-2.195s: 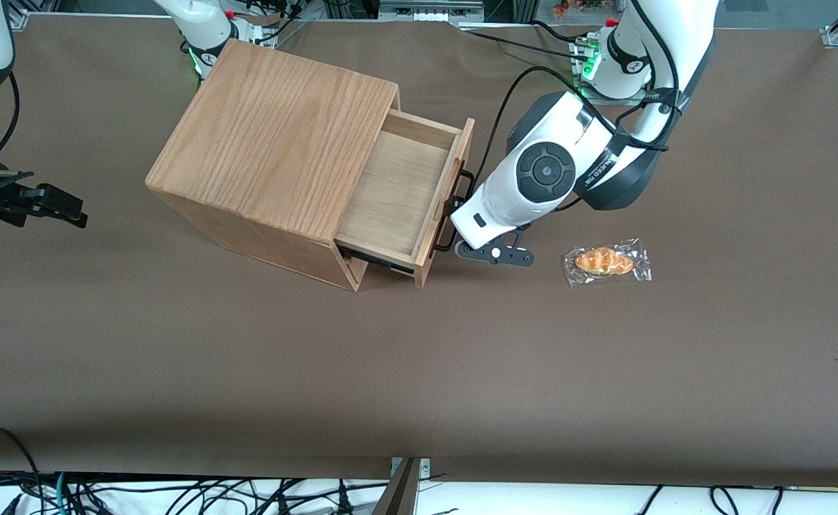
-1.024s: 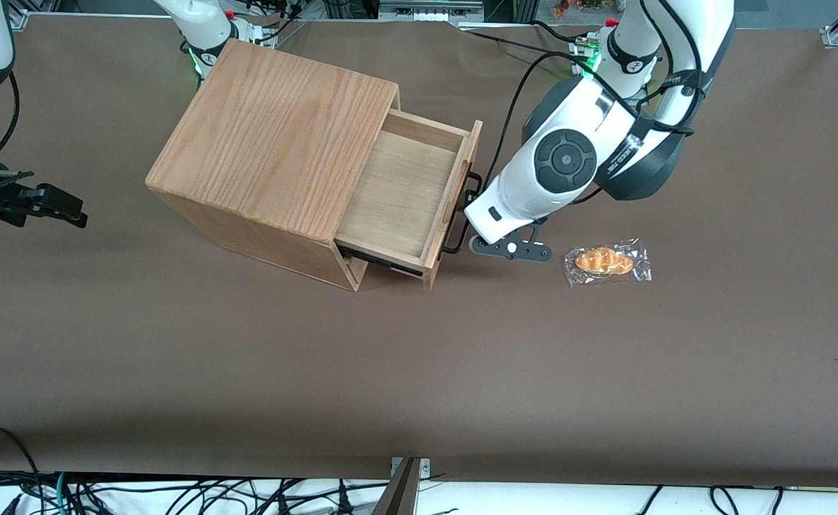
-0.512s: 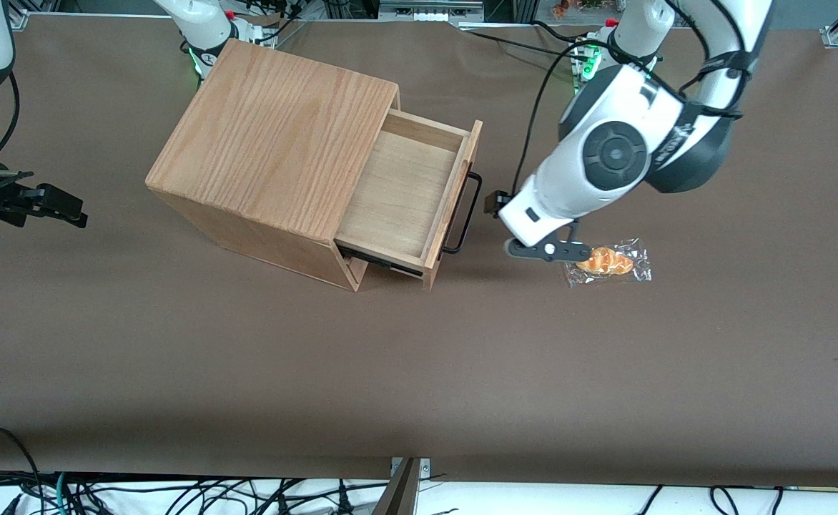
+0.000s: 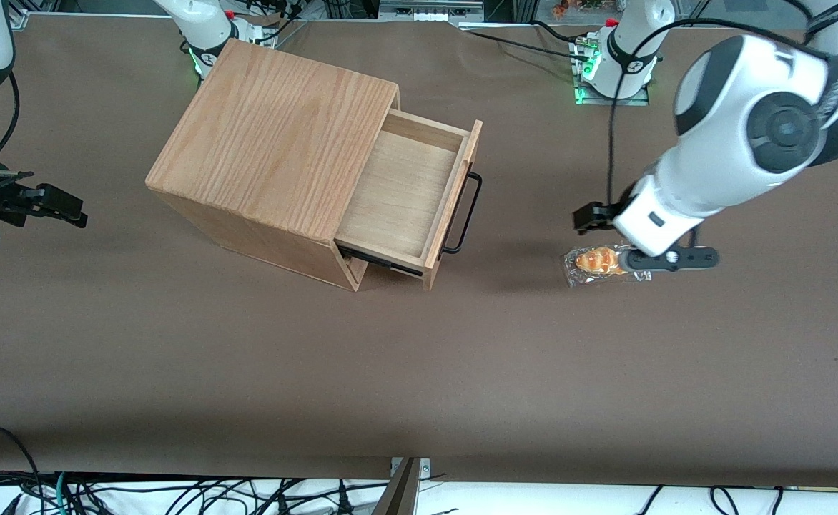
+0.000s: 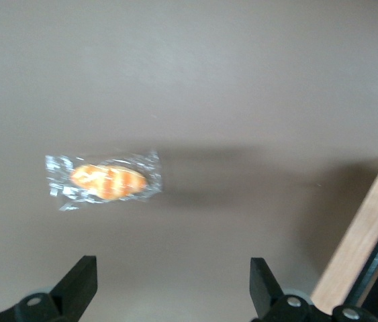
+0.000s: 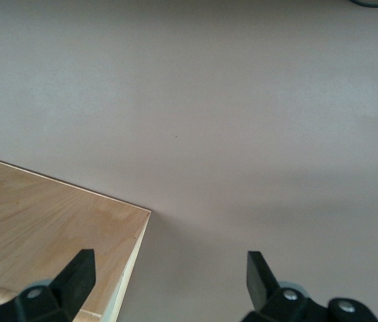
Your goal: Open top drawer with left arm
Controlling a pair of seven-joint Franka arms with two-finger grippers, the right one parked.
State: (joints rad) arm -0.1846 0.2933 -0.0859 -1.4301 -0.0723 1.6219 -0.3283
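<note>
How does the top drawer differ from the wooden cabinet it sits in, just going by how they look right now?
The top drawer is shallow and open-topped, showing a pale plywood floor; the cabinet is a tall closed box with a solid oak top. The drawer carries a thin black bar handle; the cabinet's visible faces show none. The drawer juts out toward the working arm's end. Both are light wood. The end effector is open, above the wrapped pastry, apart from the drawer.

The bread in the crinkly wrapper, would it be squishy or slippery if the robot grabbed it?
The wrapped bread looks small and puffy, so probably light and squashable. Its shiny clear film would likely crinkle and slip. The open gripper hangs above it, well away from the top drawer.
</note>
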